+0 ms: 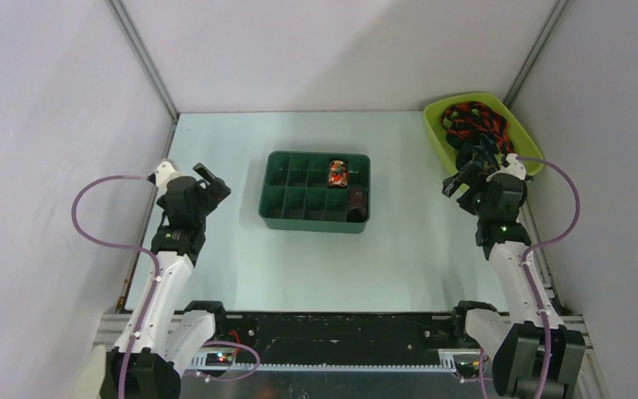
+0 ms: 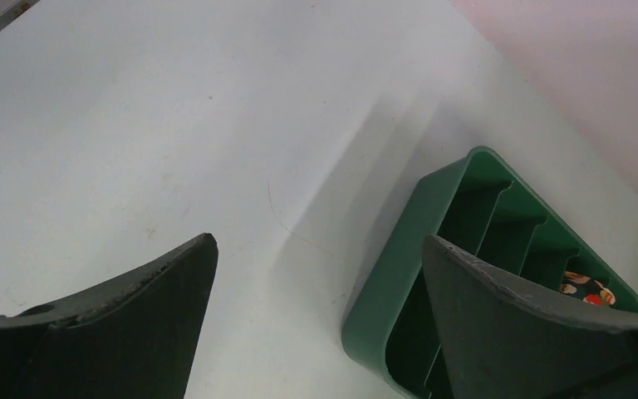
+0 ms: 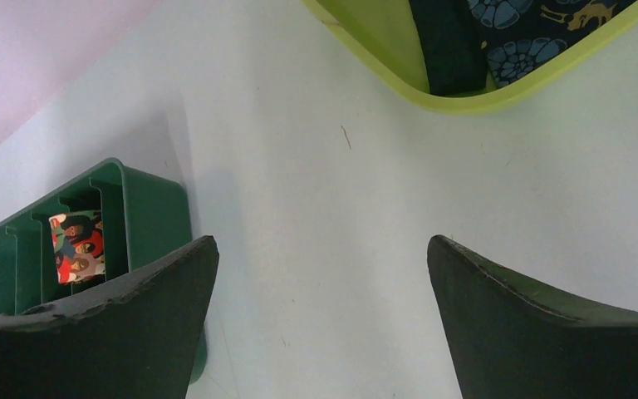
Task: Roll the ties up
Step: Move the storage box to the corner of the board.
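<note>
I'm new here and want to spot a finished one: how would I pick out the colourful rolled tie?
Find the dark green divided tray in the middle of the table. Towards the right end of its far row sits the rolled tie. It is bright red and multicoloured, unlike the dark bundle in the near right corner compartment.

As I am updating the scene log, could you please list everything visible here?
organizer tray: one, dark green, table centre
patterned roll: one, red and black, tray's back row
dark roll: one, blackish, tray's front right compartment
bin: one, lime green, far right corner
striped tie: one, red-orange and black, heaped in bin
navy tie: one, blue-patterned, in bin
table: one, pale
cables: two, purple, looped beside arms
left end effector: open, empty, left of tray
right end effector: open, empty, beside bin
</note>
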### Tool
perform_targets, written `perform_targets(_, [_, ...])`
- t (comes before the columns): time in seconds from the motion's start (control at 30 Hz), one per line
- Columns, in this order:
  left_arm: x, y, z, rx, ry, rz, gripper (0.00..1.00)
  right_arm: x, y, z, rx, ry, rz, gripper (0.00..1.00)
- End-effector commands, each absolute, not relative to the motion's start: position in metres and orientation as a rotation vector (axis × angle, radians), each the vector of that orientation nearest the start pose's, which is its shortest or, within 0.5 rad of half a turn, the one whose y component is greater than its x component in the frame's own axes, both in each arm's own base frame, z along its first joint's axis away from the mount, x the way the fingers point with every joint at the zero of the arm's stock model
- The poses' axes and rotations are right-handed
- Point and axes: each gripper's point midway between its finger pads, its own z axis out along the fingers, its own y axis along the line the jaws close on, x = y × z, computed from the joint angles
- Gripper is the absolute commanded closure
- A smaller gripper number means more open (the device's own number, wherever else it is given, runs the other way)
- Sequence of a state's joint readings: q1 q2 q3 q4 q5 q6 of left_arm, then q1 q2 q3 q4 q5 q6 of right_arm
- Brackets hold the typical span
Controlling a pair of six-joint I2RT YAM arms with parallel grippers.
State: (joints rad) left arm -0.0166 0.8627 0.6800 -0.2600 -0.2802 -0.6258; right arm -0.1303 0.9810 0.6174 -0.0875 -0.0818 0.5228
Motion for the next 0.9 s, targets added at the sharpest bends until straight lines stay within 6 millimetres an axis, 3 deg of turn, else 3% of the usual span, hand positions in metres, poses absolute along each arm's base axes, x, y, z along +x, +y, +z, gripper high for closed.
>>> perform_targets(0.0, [0.304,0.033,0.199,-0.803,1.807,-0.069,0.0,0.338,-0.008,0.165,0.598,1.925,0.36,0.01])
perform_targets(0.3, [0.298,0.039,0.199,-0.823,1.794,-0.035,0.0,0.345,0.001,0.166,0.589,1.945,0.393,0.01])
perform_targets(0.5, [0.299,0.033,0.197,-0.82,1.785,-0.083,0.0,0.354,0.028,0.168,0.519,1.983,0.428,0.04])
perform_targets(0.57, [0.299,0.031,0.195,-0.811,1.79,-0.093,0.0,0.361,0.047,0.169,0.46,2.007,0.471,0.07])
perform_targets(0.73, [0.302,0.027,0.195,-0.788,1.798,-0.109,0.0,0.372,0.127,0.157,0.247,2.133,0.676,0.17])
perform_targets(0.8, [0.302,0.024,0.196,-0.774,1.803,-0.119,0.0,0.38,0.155,0.139,0.189,2.205,0.718,0.2])
perform_targets(0.83, [0.303,0.022,0.196,-0.766,1.807,-0.129,0.0,0.384,0.17,0.145,0.15,2.2,0.74,0.21])
perform_targets(0.87, [0.303,0.019,0.195,-0.759,1.812,-0.139,0.0,0.388,0.178,0.132,0.141,2.234,0.748,0.23])
